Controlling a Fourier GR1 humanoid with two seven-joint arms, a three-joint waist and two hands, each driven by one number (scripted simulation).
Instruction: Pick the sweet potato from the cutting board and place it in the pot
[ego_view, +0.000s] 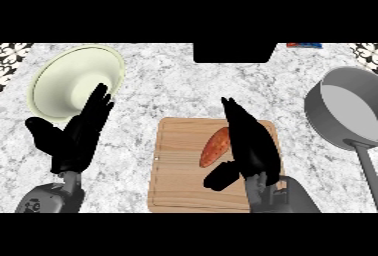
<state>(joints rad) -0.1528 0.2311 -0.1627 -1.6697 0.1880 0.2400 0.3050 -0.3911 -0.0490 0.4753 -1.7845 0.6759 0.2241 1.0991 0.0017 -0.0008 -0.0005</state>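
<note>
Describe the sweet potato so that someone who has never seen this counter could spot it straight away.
Find the wooden cutting board low in the middle of the marbled counter. On it lies the sweet potato, just left of the right robot hand, whose straight fingers are beside it. It is the only orange-red thing there, long and tapered, unlike the cream bowl far left and the grey pot far right.

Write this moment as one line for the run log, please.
phase: reach | right hand: open, beside sweet potato on board | left hand: open, resting | pot: empty
</note>
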